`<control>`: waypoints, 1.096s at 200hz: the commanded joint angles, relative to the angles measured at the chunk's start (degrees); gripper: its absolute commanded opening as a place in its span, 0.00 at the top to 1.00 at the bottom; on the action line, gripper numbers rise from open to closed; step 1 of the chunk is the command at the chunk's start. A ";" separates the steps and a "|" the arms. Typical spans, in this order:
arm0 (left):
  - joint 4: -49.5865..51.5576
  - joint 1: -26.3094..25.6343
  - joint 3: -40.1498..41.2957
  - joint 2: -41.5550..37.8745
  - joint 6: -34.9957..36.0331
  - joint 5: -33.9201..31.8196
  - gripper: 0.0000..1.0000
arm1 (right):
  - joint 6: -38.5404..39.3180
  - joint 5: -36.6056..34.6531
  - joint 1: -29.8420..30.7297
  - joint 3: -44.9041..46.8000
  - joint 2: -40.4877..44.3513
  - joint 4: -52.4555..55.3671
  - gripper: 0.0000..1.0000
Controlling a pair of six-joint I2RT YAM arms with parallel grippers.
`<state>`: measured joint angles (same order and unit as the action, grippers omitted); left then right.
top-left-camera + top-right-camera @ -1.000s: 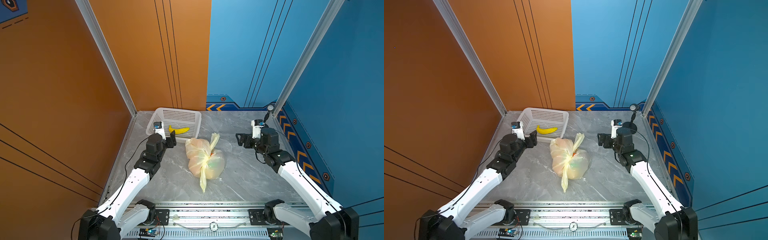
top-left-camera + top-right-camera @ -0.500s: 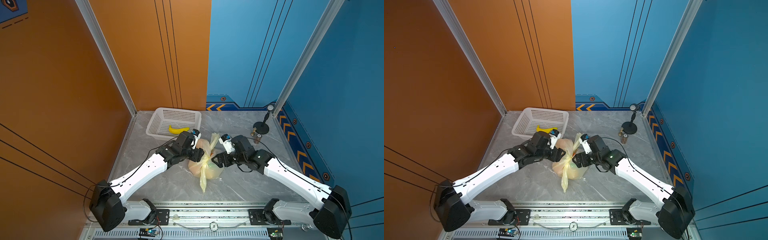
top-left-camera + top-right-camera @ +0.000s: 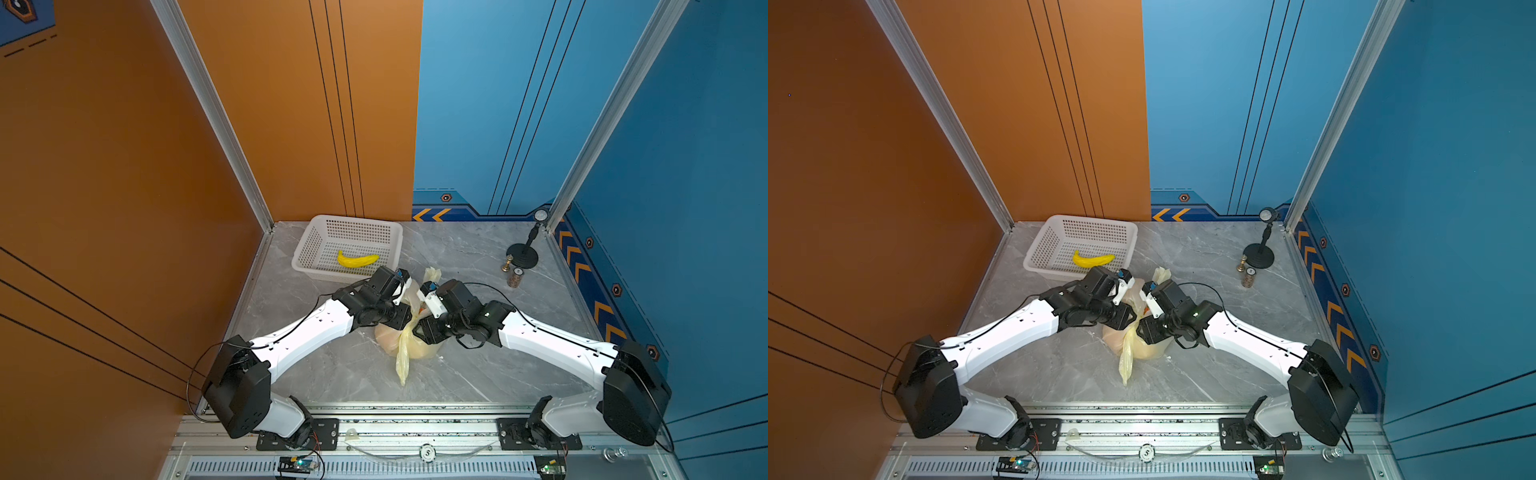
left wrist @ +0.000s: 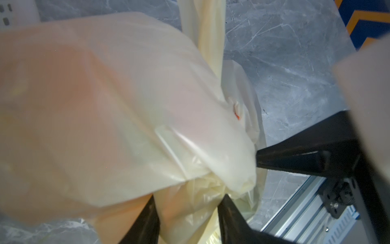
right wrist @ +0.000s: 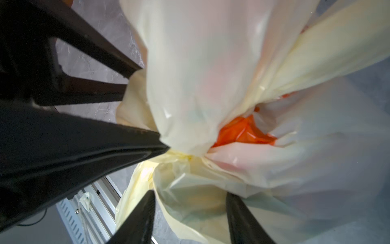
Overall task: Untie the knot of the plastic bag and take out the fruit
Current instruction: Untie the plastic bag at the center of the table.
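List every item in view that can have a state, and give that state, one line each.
plastic bag, tied shut.
knot, tied.
fruit, inside the bag.
left tool, partly open, astride bag plastic.
right tool, partly open, astride bag plastic.
basket, upright, holding a banana.
banana, lying in the basket.

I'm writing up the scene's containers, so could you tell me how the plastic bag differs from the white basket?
The plastic bag is soft, translucent, pale-yellow film; the white basket is rigid, perforated plastic. The bag is tied shut at the knot; the basket is open-topped, holding one banana. The bag lies mid-table; the basket stands in the far corner by the orange wall. Both rest on the marble table.
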<state>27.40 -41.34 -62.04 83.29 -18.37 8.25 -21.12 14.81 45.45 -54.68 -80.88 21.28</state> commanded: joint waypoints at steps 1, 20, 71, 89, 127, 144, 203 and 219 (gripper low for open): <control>-1.98 0.60 -0.04 0.43 -0.88 2.46 0.67 | -0.23 -0.37 0.37 1.02 -0.11 -1.98 0.59; -2.52 1.28 0.68 0.23 -1.45 2.69 0.80 | -0.24 -0.89 0.31 1.62 0.36 -2.47 0.77; -3.12 3.86 2.61 -2.27 -1.68 2.48 0.95 | -0.14 -2.35 -0.68 3.17 2.50 -2.47 1.00; -2.90 5.06 3.88 -3.55 -1.67 1.73 0.97 | -0.37 -3.52 -1.57 4.19 3.98 -1.97 1.00; -1.85 8.40 6.12 -6.63 -1.05 0.50 0.99 | -0.45 -5.00 -4.24 6.92 7.81 -0.54 1.00; -1.60 10.22 7.29 -7.85 -0.97 0.08 0.99 | -0.66 -5.02 -4.85 8.53 9.35 -0.22 1.00; -0.33 16.17 10.69 -11.01 -1.35 -2.65 0.98 | -1.61 -7.16 -11.79 12.30 13.59 1.70 1.00; -0.48 17.42 11.45 -12.14 -2.44 -2.97 0.97 | -1.90 -6.92 -12.65 12.85 14.63 1.74 1.00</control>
<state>24.32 -26.17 -52.10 73.25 -19.86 10.17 -21.76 11.70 34.61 -43.42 -68.38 18.28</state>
